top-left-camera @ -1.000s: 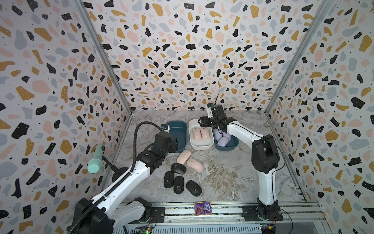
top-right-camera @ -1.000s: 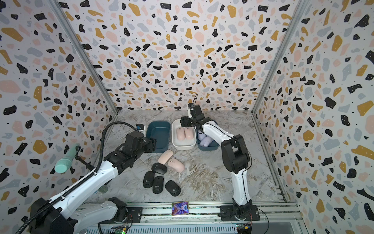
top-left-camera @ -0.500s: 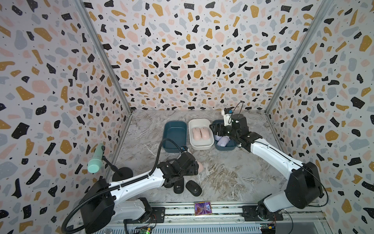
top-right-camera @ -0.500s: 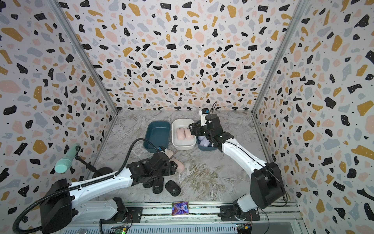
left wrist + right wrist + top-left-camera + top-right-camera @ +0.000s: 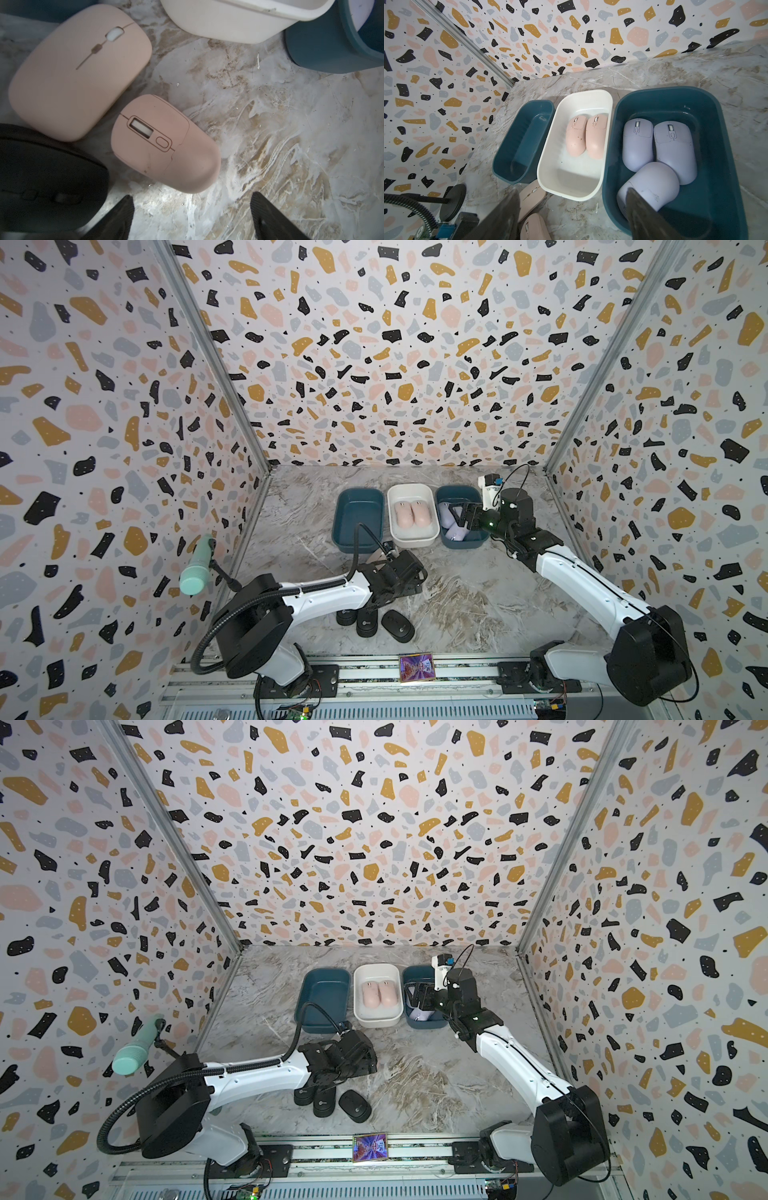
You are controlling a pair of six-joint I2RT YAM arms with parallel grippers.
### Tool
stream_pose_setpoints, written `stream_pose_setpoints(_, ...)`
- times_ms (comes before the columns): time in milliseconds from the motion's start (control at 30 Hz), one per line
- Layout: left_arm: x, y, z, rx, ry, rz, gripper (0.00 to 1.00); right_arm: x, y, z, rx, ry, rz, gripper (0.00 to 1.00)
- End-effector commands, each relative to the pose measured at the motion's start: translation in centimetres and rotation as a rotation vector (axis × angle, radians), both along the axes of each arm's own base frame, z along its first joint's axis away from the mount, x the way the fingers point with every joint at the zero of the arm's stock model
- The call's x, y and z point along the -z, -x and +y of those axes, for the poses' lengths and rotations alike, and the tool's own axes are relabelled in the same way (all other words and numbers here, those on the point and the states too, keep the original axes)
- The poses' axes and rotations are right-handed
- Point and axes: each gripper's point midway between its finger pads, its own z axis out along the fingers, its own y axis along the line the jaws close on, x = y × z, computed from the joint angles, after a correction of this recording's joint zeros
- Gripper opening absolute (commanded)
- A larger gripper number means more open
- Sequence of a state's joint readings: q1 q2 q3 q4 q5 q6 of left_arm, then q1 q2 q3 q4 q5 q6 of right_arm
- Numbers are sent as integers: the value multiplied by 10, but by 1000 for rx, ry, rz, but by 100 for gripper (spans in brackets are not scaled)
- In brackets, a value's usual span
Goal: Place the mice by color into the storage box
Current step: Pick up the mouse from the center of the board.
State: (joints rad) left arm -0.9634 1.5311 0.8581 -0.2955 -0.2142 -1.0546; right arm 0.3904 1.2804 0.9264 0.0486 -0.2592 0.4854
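Note:
Two pale pink mice, one flat [image 5: 81,70] and one rounded [image 5: 164,143], lie on the marble, hidden under my left arm in both top views. My left gripper [image 5: 192,204] hovers open and empty just short of the rounded one. A black mouse [image 5: 41,176] lies beside them. Three black mice [image 5: 367,624] sit near the front. The white storage box [image 5: 415,537] holds two pink mice [image 5: 585,137]. The right teal box [image 5: 716,187] holds three lilac mice [image 5: 675,149], one tilted [image 5: 652,182]. My right gripper [image 5: 572,207] hangs open and empty at that box's near end.
An empty teal box [image 5: 358,522] stands left of the white one. A mint green cylinder on a stand [image 5: 197,566] is at the left wall. A small screen [image 5: 417,667] sits on the front rail. Patterned walls close in three sides.
My left gripper came from the empty teal box toward the front, over the pink mice, and opened wider. The right arm swung out to the right, its gripper going from over the white box to the lilac box.

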Motion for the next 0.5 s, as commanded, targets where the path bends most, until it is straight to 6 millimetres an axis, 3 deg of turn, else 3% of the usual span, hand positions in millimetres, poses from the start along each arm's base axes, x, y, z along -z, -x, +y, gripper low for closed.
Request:
stream_pose_setpoints(0, 0, -7, -4, -27, -4, -11, 88, -17, 1, 1, -18, -38, -41, 80)
stream_pose_setpoints(200, 9, -9, 2, -29, -49, -3, 88, -14, 1, 0, -19, -41, -35, 80)
stream_pose_setpoints(467, 15, -29, -4, -7, -86, -19, 88, -7, -2, -5, -8, -36, -17, 80)
